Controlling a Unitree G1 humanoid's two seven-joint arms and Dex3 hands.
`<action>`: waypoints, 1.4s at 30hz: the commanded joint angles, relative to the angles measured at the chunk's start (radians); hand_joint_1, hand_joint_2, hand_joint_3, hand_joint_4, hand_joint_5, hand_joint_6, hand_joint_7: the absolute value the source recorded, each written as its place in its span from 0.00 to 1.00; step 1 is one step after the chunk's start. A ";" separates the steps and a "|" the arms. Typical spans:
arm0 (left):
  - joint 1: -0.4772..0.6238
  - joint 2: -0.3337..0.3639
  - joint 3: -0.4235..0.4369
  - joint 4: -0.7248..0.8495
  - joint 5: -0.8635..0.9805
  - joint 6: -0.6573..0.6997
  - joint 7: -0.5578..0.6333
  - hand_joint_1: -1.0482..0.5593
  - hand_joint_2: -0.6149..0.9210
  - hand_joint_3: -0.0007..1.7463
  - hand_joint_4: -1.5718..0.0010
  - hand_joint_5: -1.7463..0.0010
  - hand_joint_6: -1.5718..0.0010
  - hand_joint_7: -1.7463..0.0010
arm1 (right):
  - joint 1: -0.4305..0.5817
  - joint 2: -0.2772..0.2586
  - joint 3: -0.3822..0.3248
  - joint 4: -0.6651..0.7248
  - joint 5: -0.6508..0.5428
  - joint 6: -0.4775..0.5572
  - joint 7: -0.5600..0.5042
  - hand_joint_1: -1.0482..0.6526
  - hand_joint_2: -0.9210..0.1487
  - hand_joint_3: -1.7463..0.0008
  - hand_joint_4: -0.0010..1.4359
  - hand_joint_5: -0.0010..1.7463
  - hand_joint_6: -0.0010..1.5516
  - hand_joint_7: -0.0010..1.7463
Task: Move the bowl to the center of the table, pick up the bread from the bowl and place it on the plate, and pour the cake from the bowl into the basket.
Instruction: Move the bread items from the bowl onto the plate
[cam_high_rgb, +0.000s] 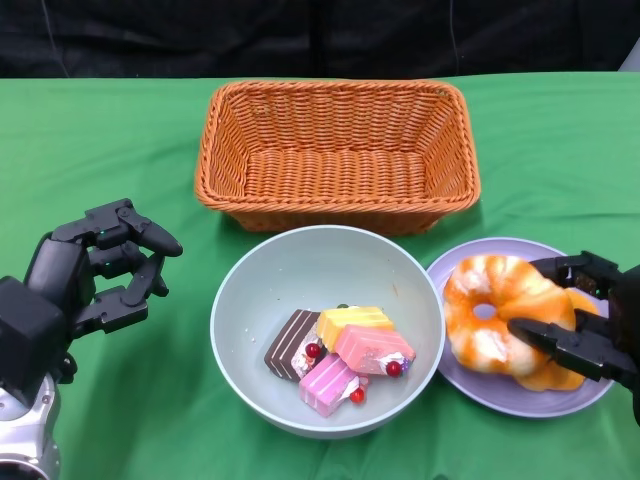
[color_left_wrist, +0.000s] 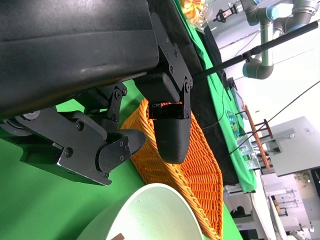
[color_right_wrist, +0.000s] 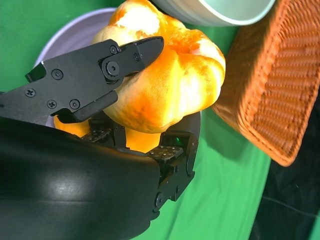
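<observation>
Head view: your right hand (cam_high_rgb: 585, 325) is gripping the ring-shaped bread (cam_high_rgb: 497, 318), fingers wrapped over its outer edge, and the bread is already held over the lavender plate (cam_high_rgb: 470, 385) just right of the bowl. The pale green bowl (cam_high_rgb: 280, 290) is sitting near the table's middle, directly in front of the wicker basket (cam_high_rgb: 338, 152), which is lying with its long axis across the table. Four cake slices (cam_high_rgb: 340, 355) are resting in the bowl's near half. Your left hand (cam_high_rgb: 105, 270) is hovering over the green cloth (cam_high_rgb: 100, 160) to the left of the bowl, fingers curled and holding nothing.

Right wrist view: the right hand (color_right_wrist: 130, 100) is clamping the bread (color_right_wrist: 170, 75) between fingers above and below it; the plate (color_right_wrist: 75, 30) is showing beneath, and the bowl's rim (color_right_wrist: 220, 17) and the basket (color_right_wrist: 280, 85) lie beyond the bread.

Left wrist view: the left hand's fingers (color_left_wrist: 170, 135) are standing apart with nothing between them. The bowl (color_left_wrist: 145, 212) is lying just beyond the fingertips, and the basket (color_left_wrist: 195, 175) behind it.

Judgement: the bread needs only releasing. The pour turns on the bowl lying between your hands with the basket straight behind it; your free left hand is facing the bowl's near wall and looks the better placed.
</observation>
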 joint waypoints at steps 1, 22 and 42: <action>-0.007 0.020 0.008 0.003 0.001 -0.004 0.007 0.67 0.85 0.52 0.51 0.11 0.49 0.33 | -0.001 -0.025 -0.004 0.005 -0.007 0.000 0.002 0.50 0.00 0.89 0.39 0.87 0.36 0.65; -0.004 0.020 0.018 -0.003 -0.016 0.005 -0.015 0.68 0.85 0.53 0.52 0.10 0.50 0.32 | -0.051 -0.045 0.113 0.206 -0.200 -0.185 -0.072 0.46 0.00 0.91 0.46 0.74 0.46 0.44; -0.005 0.025 0.016 -0.001 -0.007 0.015 -0.011 0.66 0.84 0.52 0.51 0.11 0.50 0.31 | 0.002 -0.042 0.177 0.101 -0.393 -0.185 -0.197 0.37 0.00 0.94 0.26 0.08 0.22 0.00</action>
